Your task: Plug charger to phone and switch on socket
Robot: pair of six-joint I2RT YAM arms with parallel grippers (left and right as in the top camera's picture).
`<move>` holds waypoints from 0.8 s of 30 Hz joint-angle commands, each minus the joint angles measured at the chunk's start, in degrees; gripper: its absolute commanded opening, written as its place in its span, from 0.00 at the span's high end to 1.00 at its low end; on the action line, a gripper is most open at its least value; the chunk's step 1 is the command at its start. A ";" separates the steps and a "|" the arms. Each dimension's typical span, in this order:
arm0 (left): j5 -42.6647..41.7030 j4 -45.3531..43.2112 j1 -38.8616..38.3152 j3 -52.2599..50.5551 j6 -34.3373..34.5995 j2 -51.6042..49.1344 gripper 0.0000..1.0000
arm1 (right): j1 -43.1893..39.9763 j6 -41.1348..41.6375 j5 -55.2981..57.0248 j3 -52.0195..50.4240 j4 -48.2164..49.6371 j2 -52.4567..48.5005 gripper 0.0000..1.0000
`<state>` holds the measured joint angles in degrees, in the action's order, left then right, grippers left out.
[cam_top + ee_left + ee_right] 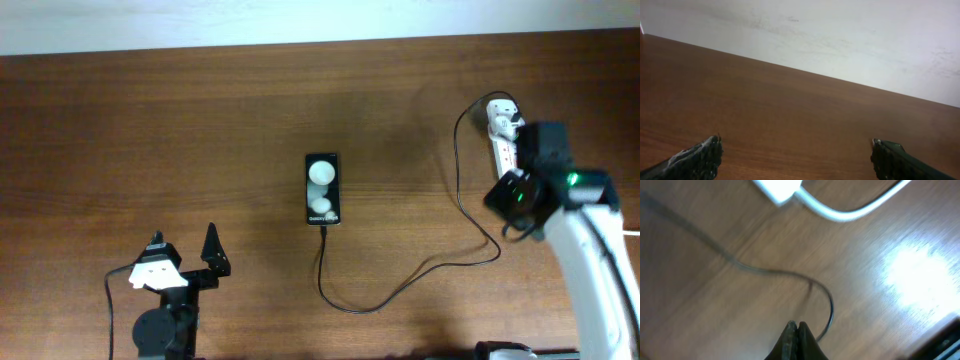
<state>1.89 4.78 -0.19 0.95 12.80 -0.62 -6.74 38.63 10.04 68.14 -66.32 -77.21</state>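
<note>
First, the overhead view. The phone (322, 188) lies flat near the middle of the table (150, 120), face up, with its long axis running far to near. The charger (400, 290) cable meets the phone's near edge, loops toward the near side, runs right, then climbs to its white plug adapter at the far end of the socket (506, 145). Whether the connector tip is fully seated cannot be told. The socket lies at the right side of the table, its near portion hidden under the right arm (590, 250). The left gripper (185, 242) is at the near left, well apart from the phone, fingers spread with nothing between them.

Next, the left wrist view. Both fingertips (697, 159) show at the lower corners, wide apart, over bare wood. A pale wall (840, 40) lies beyond the table edge.

Last, the right wrist view, which is blurred. The right gripper (796, 329) has its fingers pressed together, with nothing visible between them. The thin black cable curves just beside the tips. A white end of the socket and its thick white cord (840, 214) occupy the upper part.
</note>
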 commanded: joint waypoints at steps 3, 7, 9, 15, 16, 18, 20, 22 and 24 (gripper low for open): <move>-0.22 -0.28 0.37 -0.48 -1.14 0.33 0.01 | -9.60 -3.93 -5.62 16.33 -0.13 -17.44 0.96; -0.22 -0.28 0.35 -0.48 -1.14 0.33 0.01 | -12.37 -4.28 -9.44 25.62 -0.09 -31.80 0.96; -0.22 -0.28 0.37 -0.48 -1.14 0.33 0.01 | -12.55 -5.68 -9.40 28.85 1.03 -36.83 0.96; -0.22 -0.26 0.37 -0.48 -1.14 0.33 0.01 | -12.83 -5.38 -9.84 30.67 11.50 -43.15 0.96; -0.22 -0.26 0.37 -0.48 -1.14 0.33 0.01 | -12.85 -5.18 -9.86 30.67 13.03 -43.43 0.96; -0.22 -0.28 0.37 -0.48 -1.14 0.33 0.01 | -12.85 -5.16 -10.03 30.67 15.96 -44.17 0.96; -0.22 -0.26 0.37 -0.48 -1.14 0.33 0.01 | -12.90 -4.37 -9.97 30.67 17.14 -45.16 0.96; -0.24 -0.26 0.37 -0.48 -1.14 0.33 0.01 | -12.90 -3.56 -10.08 30.67 18.93 -46.07 0.96; -0.22 -0.26 0.37 -0.48 -1.14 0.33 0.01 | -12.98 -3.41 -10.03 30.69 20.35 -46.07 0.96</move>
<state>1.89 4.67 -0.19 0.95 12.78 -0.58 -19.38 34.48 0.27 97.71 -47.05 -122.39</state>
